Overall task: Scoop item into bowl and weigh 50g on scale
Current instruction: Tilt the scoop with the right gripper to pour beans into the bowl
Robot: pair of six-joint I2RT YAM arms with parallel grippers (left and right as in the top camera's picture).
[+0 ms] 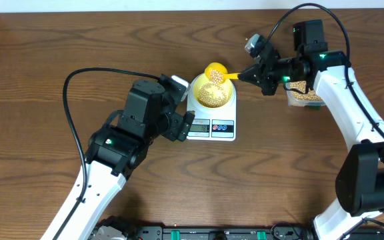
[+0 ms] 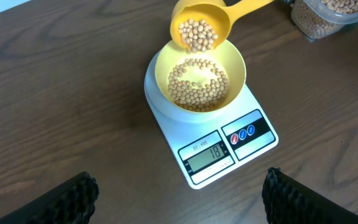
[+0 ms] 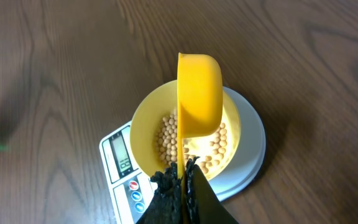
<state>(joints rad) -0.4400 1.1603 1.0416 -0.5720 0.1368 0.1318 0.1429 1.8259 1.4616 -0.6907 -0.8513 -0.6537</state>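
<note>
The pale-yellow bowl (image 1: 212,93) sits on the white scale (image 1: 211,125) and holds a layer of tan beans (image 2: 197,84). The scale's display (image 2: 210,154) reads 18. My right gripper (image 1: 253,75) is shut on the handle of a yellow scoop (image 1: 216,72), tipped over the bowl's far rim with beans in it (image 2: 199,34). The right wrist view shows the scoop (image 3: 199,93) from behind above the bowl (image 3: 143,127), with my right gripper (image 3: 184,171) clamped on its handle. My left gripper (image 2: 179,196) is open and empty just left of the scale.
A clear plastic tub of beans (image 1: 304,95) stands to the right of the scale, under my right arm; it shows in the left wrist view (image 2: 328,15) at the top right. Bare wooden table (image 1: 79,40) surrounds the scale.
</note>
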